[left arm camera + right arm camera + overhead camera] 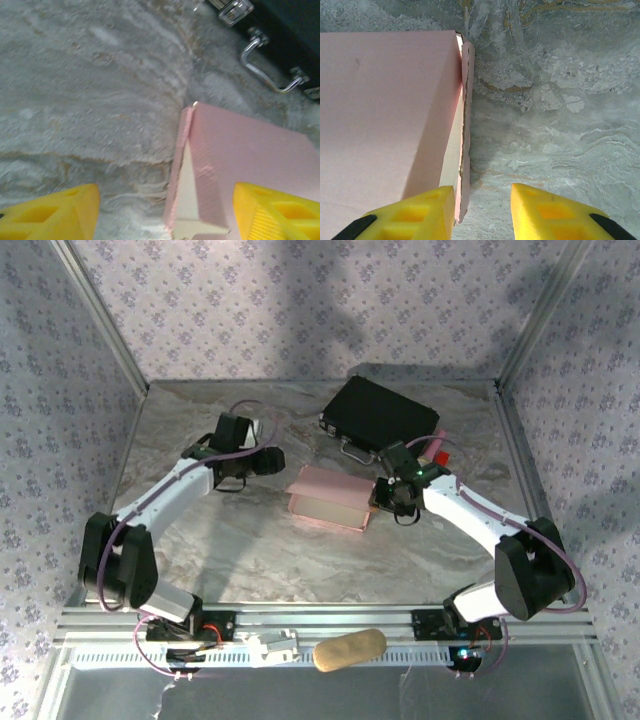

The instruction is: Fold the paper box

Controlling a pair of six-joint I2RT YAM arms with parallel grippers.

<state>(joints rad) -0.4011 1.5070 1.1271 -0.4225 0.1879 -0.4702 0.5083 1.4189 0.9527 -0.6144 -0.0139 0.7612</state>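
The paper box (330, 498) lies mid-table as a pale pink, slim, partly folded rectangle. My left gripper (266, 462) hovers at its left end, apart from it. In the left wrist view the box (250, 150) shows a loose end flap with a white inner face (192, 200). There the left gripper (165, 215) is open, one yellow finger over the table and the other over the box top. My right gripper (386, 496) is at the box's right end. It (482, 210) is open, with the box's (385, 110) thin side flap (467, 125) standing beside its left finger (410, 215), unclamped.
A black hard case (380, 412) with metal latches and a handle (265, 65) sits behind the box, close to the right arm. A pink-ended object (437, 450) lies by the case's right corner. A tan oblong thing (350, 650) rests on the near rail. Enclosure walls ring the table.
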